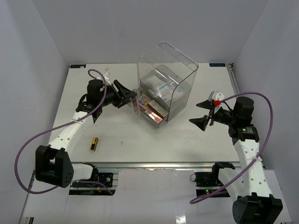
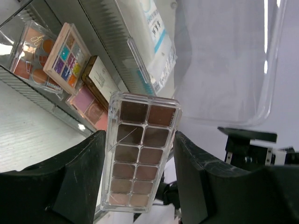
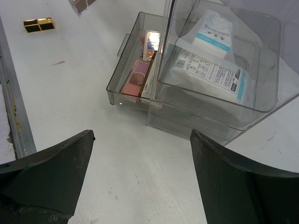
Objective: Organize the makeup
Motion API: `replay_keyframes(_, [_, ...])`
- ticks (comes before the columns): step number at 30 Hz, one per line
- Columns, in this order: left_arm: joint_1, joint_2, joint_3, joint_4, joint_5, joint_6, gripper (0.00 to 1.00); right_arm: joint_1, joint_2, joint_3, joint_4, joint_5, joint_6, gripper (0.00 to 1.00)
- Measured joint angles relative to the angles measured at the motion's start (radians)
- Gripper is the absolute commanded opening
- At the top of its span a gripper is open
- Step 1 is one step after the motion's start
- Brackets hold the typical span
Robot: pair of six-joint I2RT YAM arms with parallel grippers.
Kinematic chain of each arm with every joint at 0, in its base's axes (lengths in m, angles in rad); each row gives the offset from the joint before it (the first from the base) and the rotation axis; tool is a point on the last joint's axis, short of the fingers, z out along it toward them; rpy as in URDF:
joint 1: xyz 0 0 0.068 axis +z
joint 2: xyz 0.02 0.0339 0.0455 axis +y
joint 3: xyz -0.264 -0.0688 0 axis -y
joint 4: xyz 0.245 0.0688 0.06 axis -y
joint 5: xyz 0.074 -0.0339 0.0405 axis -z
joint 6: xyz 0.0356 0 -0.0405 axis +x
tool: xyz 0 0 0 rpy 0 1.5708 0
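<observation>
While the clear box [image 1: 166, 81] sits on the table [image 1: 154, 144] with its bottom drawer [image 3: 117, 77] pulled out, the left gripper [image 1: 131, 100] pinches the long brown palette [image 2: 141, 154] just beside it.
The right gripper [image 1: 202, 113] hangs wide open, away from the box. Sachets [image 3: 210, 70] lie in the top tray, and the gold lipstick tube [image 1: 94, 143] lies alone on the table.

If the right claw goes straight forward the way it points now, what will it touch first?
Probably the clear drawer box, near the corner where its lower drawer is pulled out. The right claw is open and empty, with the box ahead of it, though depth is hard to judge.
</observation>
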Motion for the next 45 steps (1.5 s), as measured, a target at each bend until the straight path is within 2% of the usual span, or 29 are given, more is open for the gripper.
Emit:
replay_keyframes(5, [-0.093, 0.101, 0.068, -0.018, -0.147, -0.101, 0.27, -0.011, 0.000, -0.013, 0.001, 0.000, -0.002, 0.90])
replay_keyframes(11, [-0.158, 0.201, 0.154, -0.059, -0.269, -0.153, 0.27, -0.018, 0.000, -0.014, 0.002, -0.001, -0.002, 0.90])
replay_keyframes(20, [-0.209, 0.285, 0.235, -0.111, -0.371, -0.165, 0.30, -0.019, 0.000, -0.014, 0.004, -0.001, -0.002, 0.90])
replay_keyframes(28, [-0.231, 0.330, 0.244, -0.148, -0.409, -0.156, 0.32, -0.019, 0.000, -0.014, 0.007, -0.001, -0.002, 0.90])
replay_keyframes(33, [-0.239, 0.341, 0.252, -0.157, -0.435, -0.146, 0.47, -0.019, 0.000, -0.014, 0.009, -0.001, -0.002, 0.90])
replay_keyframes(38, [-0.244, 0.345, 0.253, -0.157, -0.459, -0.139, 0.72, -0.019, 0.000, -0.014, 0.011, -0.002, -0.002, 0.90])
replay_keyframes(45, [-0.254, 0.376, 0.269, -0.147, -0.473, -0.119, 0.78, -0.023, 0.000, -0.015, 0.014, -0.002, -0.002, 0.90])
